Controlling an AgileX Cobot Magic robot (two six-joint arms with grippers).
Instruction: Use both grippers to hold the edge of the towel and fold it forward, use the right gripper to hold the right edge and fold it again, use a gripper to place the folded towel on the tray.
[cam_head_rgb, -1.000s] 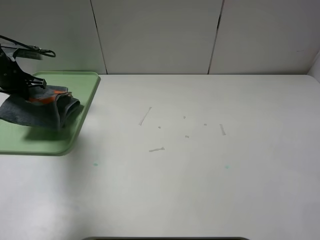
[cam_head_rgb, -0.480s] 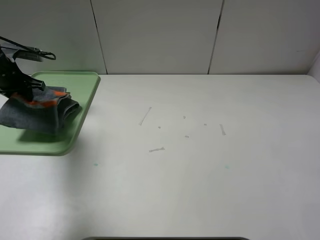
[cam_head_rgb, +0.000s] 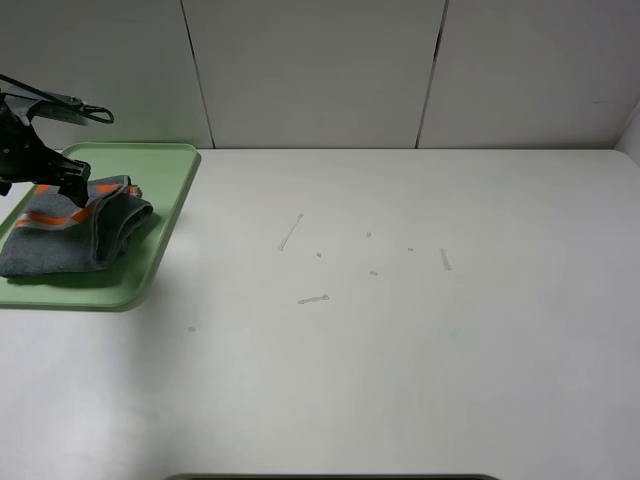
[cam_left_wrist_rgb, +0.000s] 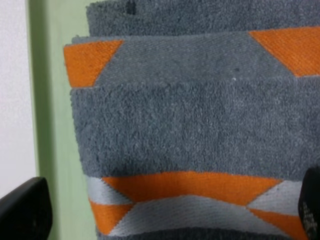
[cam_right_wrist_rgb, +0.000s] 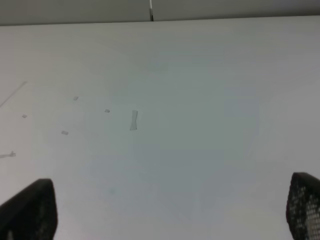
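Observation:
The folded grey towel with orange and light-grey bands lies on the green tray at the far left of the table. My left gripper hovers just above the towel's far edge with its jaws open and nothing in them. In the left wrist view the towel fills the picture, the tray shows as a green strip beside it, and the left gripper has its fingertips wide apart. My right gripper is open and empty above bare table, and is out of the exterior high view.
The white table carries small scraps of tape near its middle, which also show in the right wrist view. A white panelled wall stands behind the table. The tray sits close to the wall.
The towel was held up and tilted over the tray. It has come down and now lies flat on the tray, and the left gripper has let go of it.

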